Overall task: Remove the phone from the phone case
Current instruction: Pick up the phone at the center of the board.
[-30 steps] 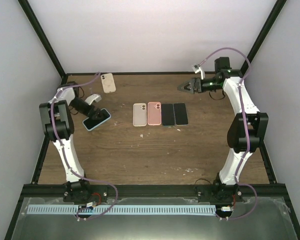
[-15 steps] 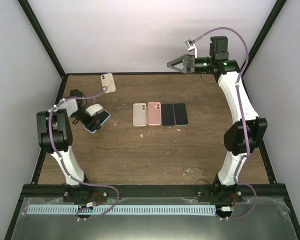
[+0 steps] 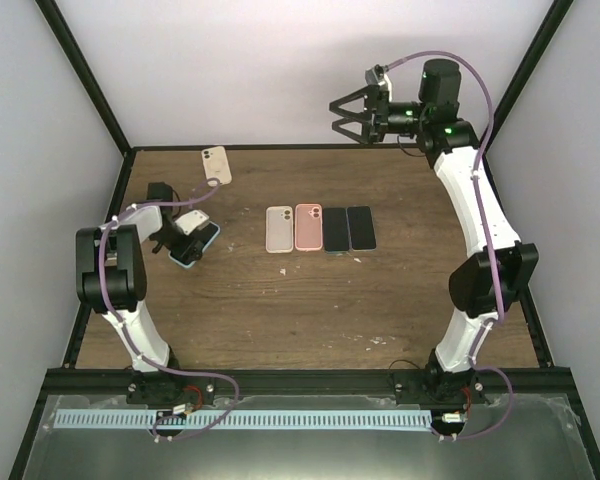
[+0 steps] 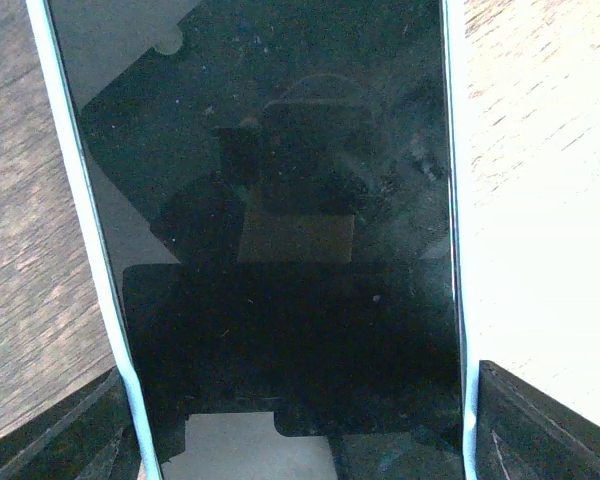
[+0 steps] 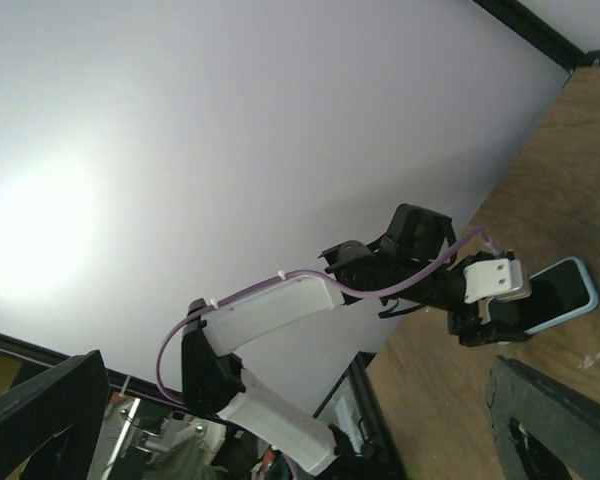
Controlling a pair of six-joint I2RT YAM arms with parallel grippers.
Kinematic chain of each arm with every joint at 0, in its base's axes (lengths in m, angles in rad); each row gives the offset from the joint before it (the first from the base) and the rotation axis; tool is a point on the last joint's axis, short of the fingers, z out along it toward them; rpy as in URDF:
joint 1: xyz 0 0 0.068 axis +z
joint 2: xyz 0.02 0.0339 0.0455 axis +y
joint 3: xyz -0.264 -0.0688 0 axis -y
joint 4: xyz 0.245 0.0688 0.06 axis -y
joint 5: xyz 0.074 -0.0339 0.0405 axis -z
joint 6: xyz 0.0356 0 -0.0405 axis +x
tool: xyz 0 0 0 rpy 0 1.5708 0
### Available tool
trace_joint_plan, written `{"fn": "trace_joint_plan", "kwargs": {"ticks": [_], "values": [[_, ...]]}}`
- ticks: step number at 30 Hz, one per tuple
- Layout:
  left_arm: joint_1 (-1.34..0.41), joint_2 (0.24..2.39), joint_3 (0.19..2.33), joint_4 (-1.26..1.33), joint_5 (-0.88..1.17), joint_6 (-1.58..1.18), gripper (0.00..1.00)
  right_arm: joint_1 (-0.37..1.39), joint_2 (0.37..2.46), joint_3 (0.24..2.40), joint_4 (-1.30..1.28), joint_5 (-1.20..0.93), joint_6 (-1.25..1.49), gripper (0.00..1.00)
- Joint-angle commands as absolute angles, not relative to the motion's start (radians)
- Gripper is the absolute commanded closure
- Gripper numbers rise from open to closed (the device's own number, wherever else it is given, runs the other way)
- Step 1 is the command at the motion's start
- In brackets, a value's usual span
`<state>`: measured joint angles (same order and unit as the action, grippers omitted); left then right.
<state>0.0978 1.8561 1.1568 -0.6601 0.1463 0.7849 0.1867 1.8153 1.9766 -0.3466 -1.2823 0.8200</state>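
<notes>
The black glass-fronted phone (image 4: 280, 200) is seated in its light-blue soft phone case (image 4: 88, 200), laid screen-up on the brown wood-grain bench (image 3: 280, 300) at the left side, far from the right arm. The left gripper (image 4: 298, 372) is placed directly over it, low and close, so this arm is judged the nearer one by a wide margin. In the left wrist view the phone's long axis is seen running straight away from the wrist, between the fingers (image 4: 70, 430), with one dark finger outside each long edge of the case. The fingers are closed to the width of the case and lie against its edges. The pads are already pressing on it, so it is held. The coming move is judged to depend on the case being pinned across its short width. The right gripper (image 3: 341, 115) is held high at the back right, fingers wide apart, nothing held or touched.
</notes>
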Motion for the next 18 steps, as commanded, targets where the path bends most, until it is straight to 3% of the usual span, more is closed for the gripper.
{"fn": "trace_joint_plan", "kwargs": {"ticks": [1, 12, 18], "values": [[0.057, 1.880, 1.119, -0.701, 0.100, 0.761, 0.45, 0.193, 1.744, 1.939, -0.319, -1.315, 0.944, 0.00], [-0.056, 1.872, 1.117, -0.695, 0.116, 0.740, 0.58, 0.194, 1.703, 1.848, -0.237, -1.303, 1.059, 0.00], [-0.112, 1.858, 1.088, -0.690, 0.110, 0.760, 0.63, 0.194, 1.681, 1.873, -0.312, -1.295, 0.960, 0.00]]}}
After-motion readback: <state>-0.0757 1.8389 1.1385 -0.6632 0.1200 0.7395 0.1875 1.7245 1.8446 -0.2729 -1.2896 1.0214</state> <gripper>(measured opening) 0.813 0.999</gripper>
